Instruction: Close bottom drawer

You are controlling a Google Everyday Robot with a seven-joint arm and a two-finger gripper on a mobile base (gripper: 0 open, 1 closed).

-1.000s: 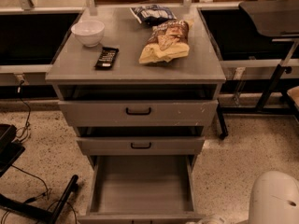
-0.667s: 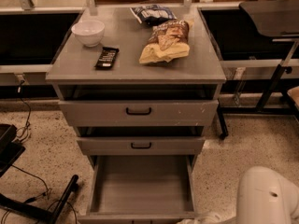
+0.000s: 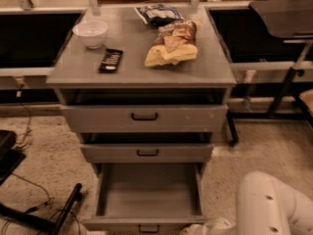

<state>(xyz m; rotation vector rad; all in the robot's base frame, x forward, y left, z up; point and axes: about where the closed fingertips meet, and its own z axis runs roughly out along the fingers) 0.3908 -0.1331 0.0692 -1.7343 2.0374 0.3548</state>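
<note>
**Still open: bottom drawer, arm edging in**

The bottom drawer [image 3: 146, 195] is still mostly out but has started sliding in at the foot of the grey cabinet [image 3: 142, 67]. Its plain matte box is square-sided, with a small black bar handle [image 3: 148, 228] on the low front. Since a second ago the smooth, rounded white arm [image 3: 274, 204] has slid left from the corner. The gripper [image 3: 208, 227], seemingly that pale lump by the drawer's front right end, sits low. I cannot tell whether it is open or closed.
</note>
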